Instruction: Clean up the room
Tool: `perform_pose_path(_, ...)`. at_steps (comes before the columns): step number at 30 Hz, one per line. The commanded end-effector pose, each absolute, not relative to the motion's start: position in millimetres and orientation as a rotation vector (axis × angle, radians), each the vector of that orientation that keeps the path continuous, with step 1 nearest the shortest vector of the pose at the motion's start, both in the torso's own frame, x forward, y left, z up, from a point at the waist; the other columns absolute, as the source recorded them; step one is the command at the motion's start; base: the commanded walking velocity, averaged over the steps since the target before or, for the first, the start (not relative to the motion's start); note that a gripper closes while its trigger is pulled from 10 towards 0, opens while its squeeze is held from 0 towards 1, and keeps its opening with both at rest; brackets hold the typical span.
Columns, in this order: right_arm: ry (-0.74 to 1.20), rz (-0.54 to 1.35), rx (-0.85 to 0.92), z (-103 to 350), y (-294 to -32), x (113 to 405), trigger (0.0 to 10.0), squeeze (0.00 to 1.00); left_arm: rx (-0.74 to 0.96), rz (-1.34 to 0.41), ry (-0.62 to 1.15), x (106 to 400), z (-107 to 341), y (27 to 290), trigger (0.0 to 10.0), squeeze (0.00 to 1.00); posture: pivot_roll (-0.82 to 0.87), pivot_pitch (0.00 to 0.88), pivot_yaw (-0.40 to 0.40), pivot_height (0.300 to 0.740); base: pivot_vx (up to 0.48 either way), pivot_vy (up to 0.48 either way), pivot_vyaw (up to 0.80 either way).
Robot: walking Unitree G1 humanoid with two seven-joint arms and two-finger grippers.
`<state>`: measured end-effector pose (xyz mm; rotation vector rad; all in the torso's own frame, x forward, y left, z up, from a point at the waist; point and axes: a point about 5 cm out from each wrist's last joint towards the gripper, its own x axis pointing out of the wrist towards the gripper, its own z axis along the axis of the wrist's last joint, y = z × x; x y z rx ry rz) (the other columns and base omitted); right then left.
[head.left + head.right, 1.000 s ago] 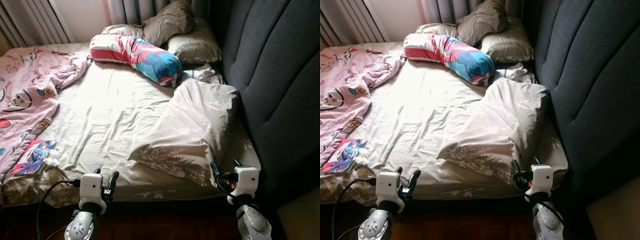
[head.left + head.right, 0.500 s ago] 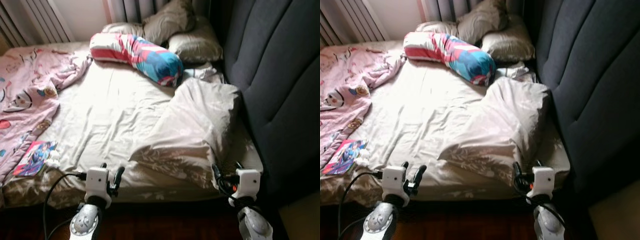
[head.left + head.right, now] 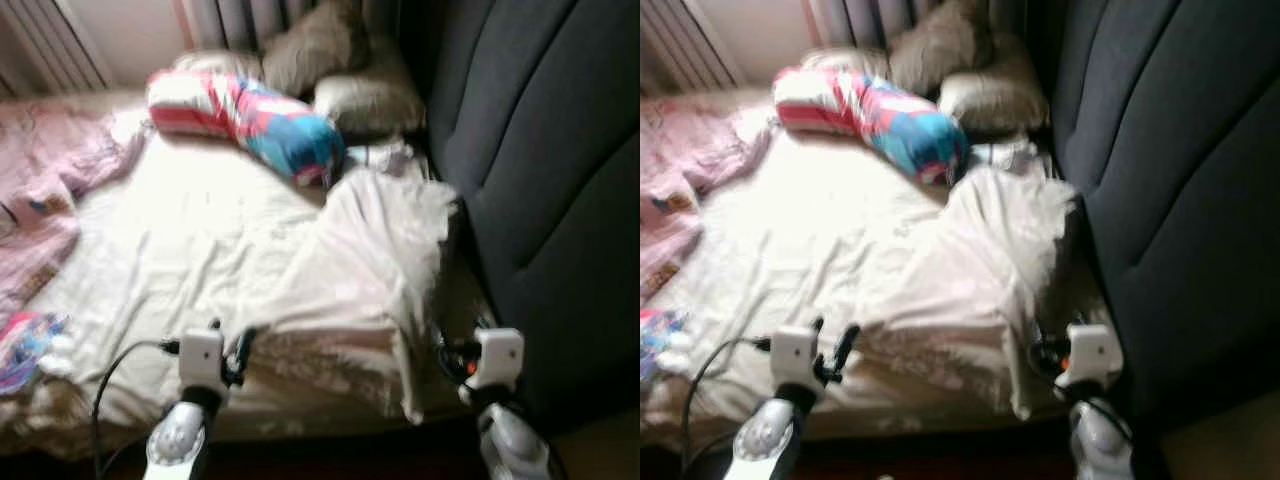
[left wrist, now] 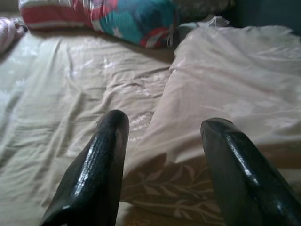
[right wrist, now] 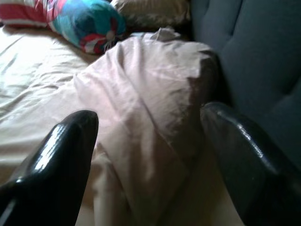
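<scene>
Bedroom, sunlit from the far end.
A dark padded headboard [image 3: 560,170] runs along the bed's [image 3: 200,250] right side; curtains [image 3: 215,18] hang beyond against a pale wall [image 3: 120,30].

Head stereo pair looks down across the beige-sheeted bed [image 3: 200,230]; each wrist camera sights low along its open black fingers [image 4: 94,174], both sharing the folded beige floral pillow [image 5: 141,103] ahead.

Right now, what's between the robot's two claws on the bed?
In the left eye view, the near end of the beige folded pillowcase lies between the left gripper and right gripper, both open and empty.
</scene>
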<state>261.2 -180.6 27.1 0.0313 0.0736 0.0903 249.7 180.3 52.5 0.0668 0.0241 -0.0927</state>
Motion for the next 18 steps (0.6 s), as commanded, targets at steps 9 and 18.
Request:
perform_pose_path(9,0.099,0.112,0.036,22.7,-176.3,254.9,10.0,0.00,0.068,-0.066,0.055,245.9,49.0,185.6,10.0,0.00,-0.10,0.180,0.026,0.740,0.000,0.000,0.00)
perform_pose_path(18,0.148,0.139,0.035,17.9,-172.2,254.6,10.0,0.00,0.067,-0.075,0.054,249.1,50.4,184.3,10.0,0.00,-0.10,0.177,0.034,0.720,0.000,0.000,0.00)
